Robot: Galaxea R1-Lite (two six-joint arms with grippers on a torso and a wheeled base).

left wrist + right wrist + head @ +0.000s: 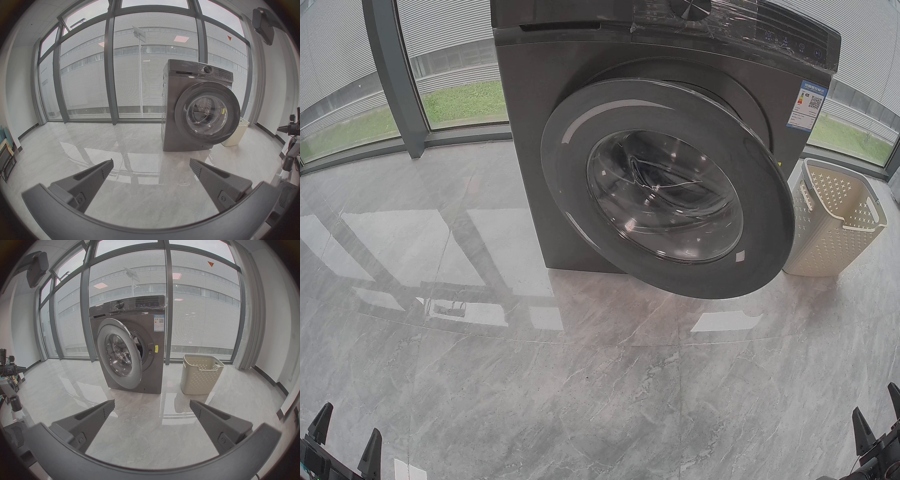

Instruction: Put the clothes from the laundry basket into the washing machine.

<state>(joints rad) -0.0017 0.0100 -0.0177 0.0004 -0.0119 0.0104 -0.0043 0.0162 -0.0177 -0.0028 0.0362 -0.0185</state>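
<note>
Low at the near edge of the scene, the left jaws stand wide apart and hold nothing, their dark wedge-shaped fingertips (106, 167) pointing out over the floor. The right jaws stand equally wide and are likewise unloaded, fingertips (197, 407) aimed the same way. From the head view, the left pair sits at the near left corner and the right pair at the near right corner.

Beyond them stretches a glossy grey marble-patterned floor (581, 387), which mirrors the window frames.

Far across that floor, well apart from both jaws, stands the dark grey front-loading washing machine (550, 156), roughly centred between the two arms. Its round door (665, 194), dark-rimmed with a glass porthole, is swung open on its left side. What lies inside the drum cannot be made out. A white and blue label (807, 105) sits on the machine's upper right front.

Just beside the machine on its right stands the cream perforated plastic laundry basket (837, 219), upright on the floor, on the right jaws' side and equally far from them. Its perforated inner walls show below the rim.

Behind both runs a tall glazed wall with dark frames (109, 62), and a strip of green grass (465, 103) lies outside.
</note>
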